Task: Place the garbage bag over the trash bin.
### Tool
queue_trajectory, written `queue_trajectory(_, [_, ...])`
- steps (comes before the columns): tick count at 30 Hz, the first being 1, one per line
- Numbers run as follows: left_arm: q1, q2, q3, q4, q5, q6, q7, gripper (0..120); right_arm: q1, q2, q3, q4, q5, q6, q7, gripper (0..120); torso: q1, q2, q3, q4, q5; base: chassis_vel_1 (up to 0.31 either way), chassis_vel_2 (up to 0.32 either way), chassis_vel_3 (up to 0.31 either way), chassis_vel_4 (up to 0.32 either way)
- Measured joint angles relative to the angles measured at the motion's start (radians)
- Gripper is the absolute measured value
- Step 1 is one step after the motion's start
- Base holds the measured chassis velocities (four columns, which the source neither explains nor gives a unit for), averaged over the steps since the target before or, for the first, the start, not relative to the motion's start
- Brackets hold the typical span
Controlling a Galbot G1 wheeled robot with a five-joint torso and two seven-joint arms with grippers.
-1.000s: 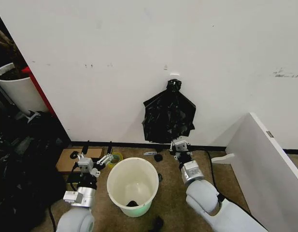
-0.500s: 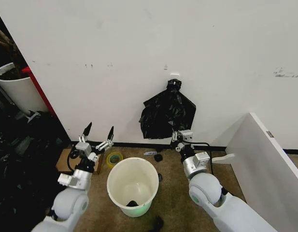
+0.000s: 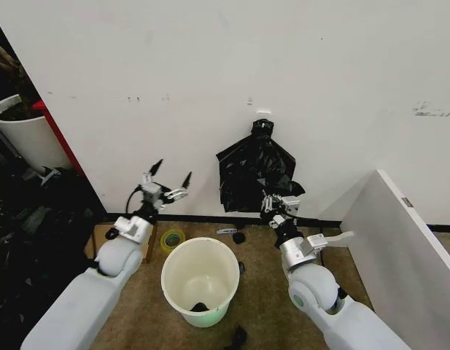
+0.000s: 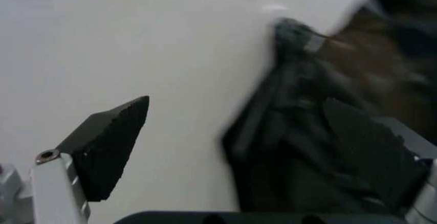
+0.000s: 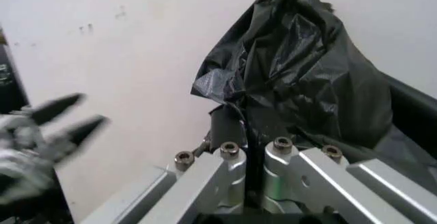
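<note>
left arm's up, bag's pinched

in the last second i moved my left gripper (image 3: pixel 169 181), fingers spread, toward the garbage bag (image 3: pixel 254 176) hanging on the wall. right gripper (image 3: pixel 280 206) pinches its lower edge. trash bin (image 3: pixel 200 282) sits below, still unlined.

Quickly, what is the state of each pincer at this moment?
Left pincer: open, holding nothing, raised in front of the wall.
Right pincer: shut on the garbage bag, at its lower edge.
</note>
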Motion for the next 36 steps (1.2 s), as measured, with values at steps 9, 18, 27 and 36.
queue_trajectory(9, [-0.205, -0.083, 0.173, 0.207, 0.114, -0.007, 0.072, 100, -0.01, 0.007, -0.022, -0.01, -0.044, 0.015, -0.04, 0, 0.0, 0.0, 0.0, -0.0005, -0.0001, 0.0, 0.0, 0.0, 0.0])
queue_trajectory(18, [-0.264, -0.095, 0.193, 0.25, 0.459, 0.044, 0.004, 96, 0.011, 0.021, -0.041, -0.034, -0.072, 0.018, -0.046, 0, 0.0, 0.0, 0.0, 0.0003, 0.0, 0.0, 0.0, 0.0, 0.0])
queue_trajectory(27, [-0.265, -0.12, 0.178, 0.272, 0.599, 0.101, -0.019, 62, 0.016, 0.011, -0.039, -0.03, -0.072, 0.017, -0.046, 0, 0.0, 0.0, 0.0, -0.0001, -0.0002, 0.0, 0.0, 0.0, 0.0])
queue_trajectory(36, [-0.237, -0.12, 0.16, 0.247, 0.5, 0.158, -0.059, 34, 0.015, 0.014, -0.039, -0.031, -0.075, 0.017, -0.044, 0, 0.0, 0.0, 0.0, -0.0001, -0.0002, 0.0, 0.0, 0.0, 0.0])
